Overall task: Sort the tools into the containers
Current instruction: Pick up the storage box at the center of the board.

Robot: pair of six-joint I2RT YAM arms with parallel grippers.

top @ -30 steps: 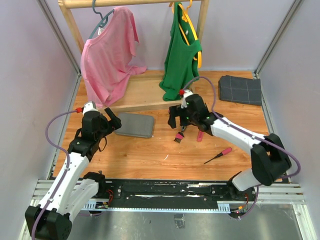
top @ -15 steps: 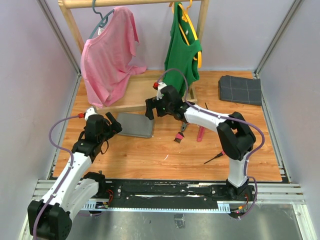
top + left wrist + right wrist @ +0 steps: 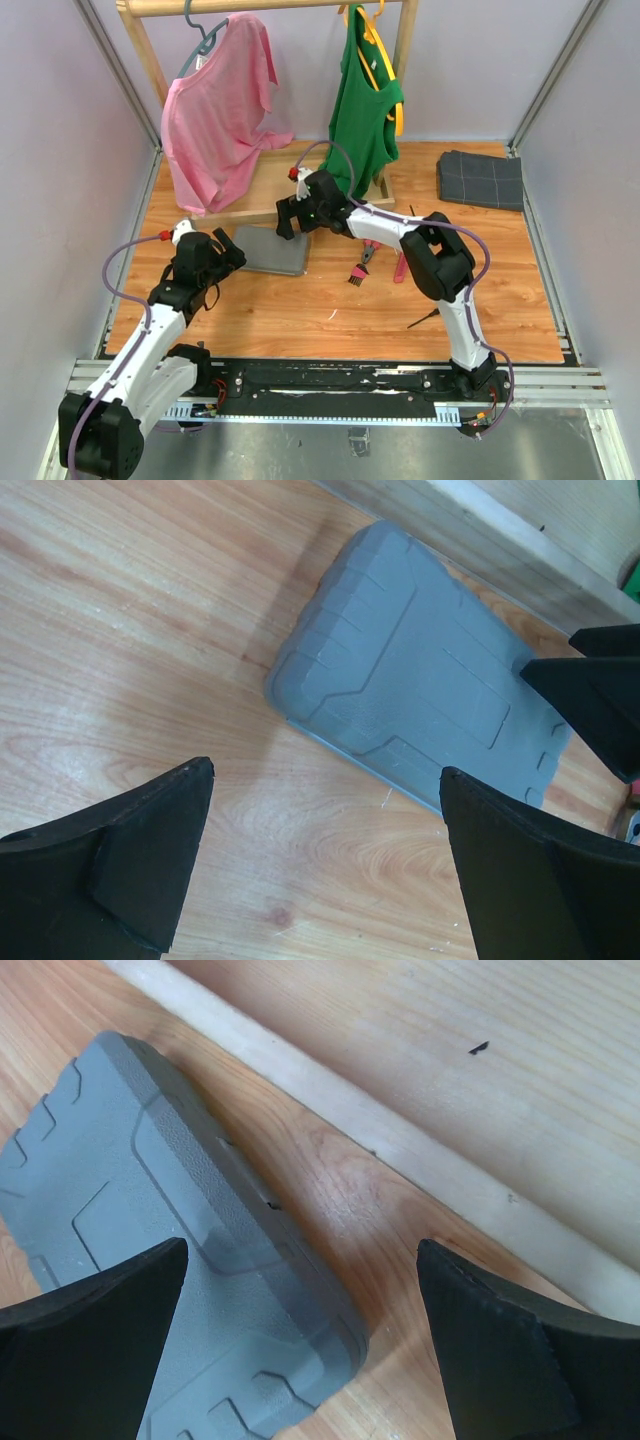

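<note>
The container, a shut flat grey case [image 3: 268, 250], lies left of centre on the wooden table. My left gripper [image 3: 228, 245] hovers open at its left edge; in the left wrist view the case [image 3: 420, 690] lies just beyond the gripper [image 3: 325, 780]. My right gripper [image 3: 290, 215] is open over the case's far right corner [image 3: 150, 1210], with only case and table between the right gripper's [image 3: 302, 1255] fingers. The tools lie right of the case: a small brush [image 3: 355, 277], pliers [image 3: 368, 252], a pink knife-like tool [image 3: 401, 265] and a screwdriver [image 3: 425, 318] partly under the right arm.
A wooden clothes rack base [image 3: 290, 185] stands just behind the case, its edge [image 3: 400, 1110] close to the right gripper. A pink shirt [image 3: 215, 110] and a green top [image 3: 362, 110] hang from it. A folded dark grey cloth [image 3: 480, 180] lies at the back right.
The right arm has swung left, away from the tools, to the case's far right corner. The left gripper has edged a little closer to the case. Both stayed open.
</note>
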